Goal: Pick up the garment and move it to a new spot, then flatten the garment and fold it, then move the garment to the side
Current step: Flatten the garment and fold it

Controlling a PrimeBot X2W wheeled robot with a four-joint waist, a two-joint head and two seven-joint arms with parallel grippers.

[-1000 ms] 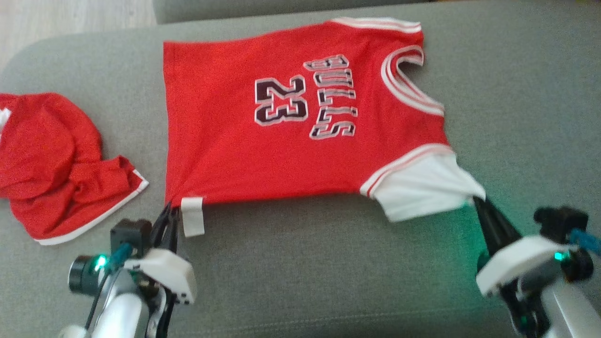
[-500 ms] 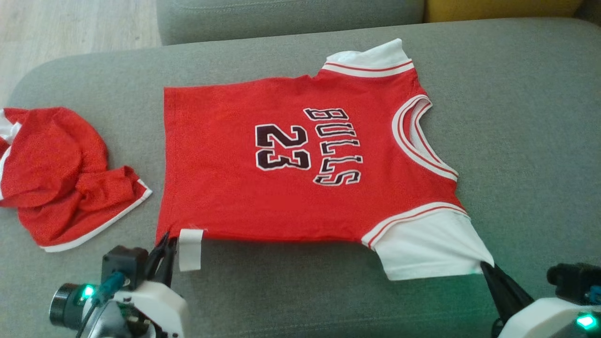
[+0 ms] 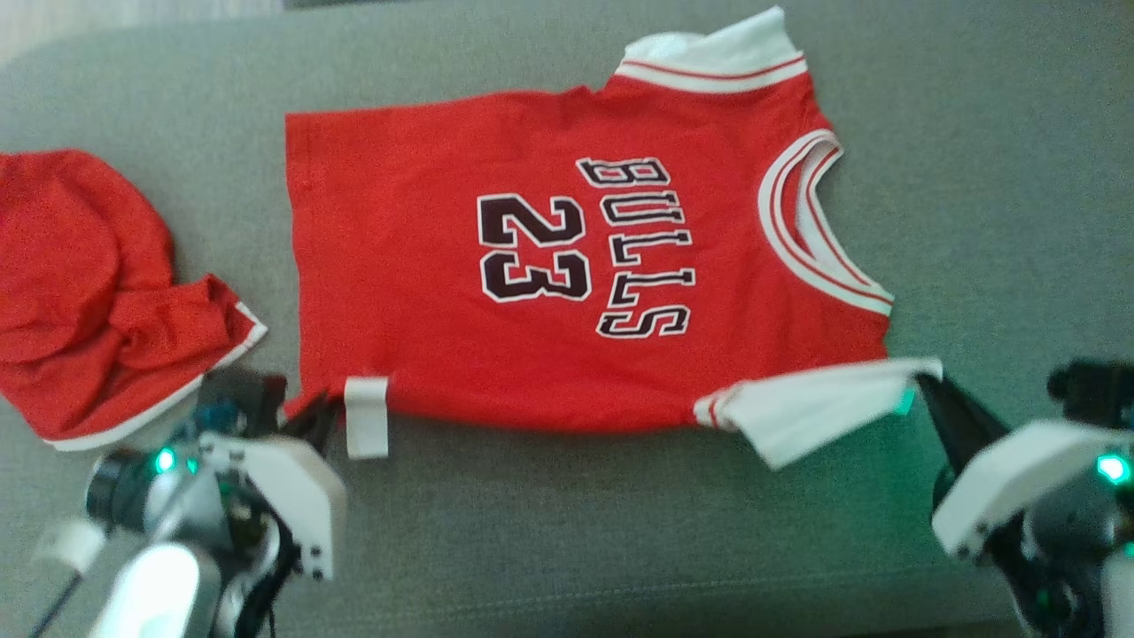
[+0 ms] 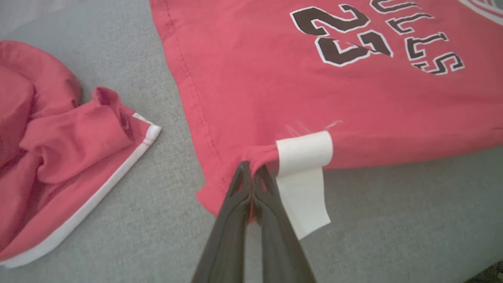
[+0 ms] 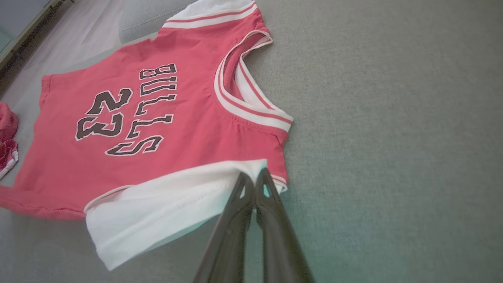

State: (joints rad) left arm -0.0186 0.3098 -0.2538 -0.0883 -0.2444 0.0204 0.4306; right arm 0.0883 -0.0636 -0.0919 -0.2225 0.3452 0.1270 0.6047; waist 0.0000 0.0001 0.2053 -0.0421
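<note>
Though apart from jersey, crumpled red cloth nr left tool

The red jersey marked BULLS 23 lies spread face-up on the grey cushion, neck toward three o'clock, hem toward nine.

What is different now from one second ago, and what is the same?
The right gripper, shut on the white sleeve, has lifted its corner slightly; it now looks narrow. The left gripper stays shut on the hem, and the red cloth has not moved.
</note>
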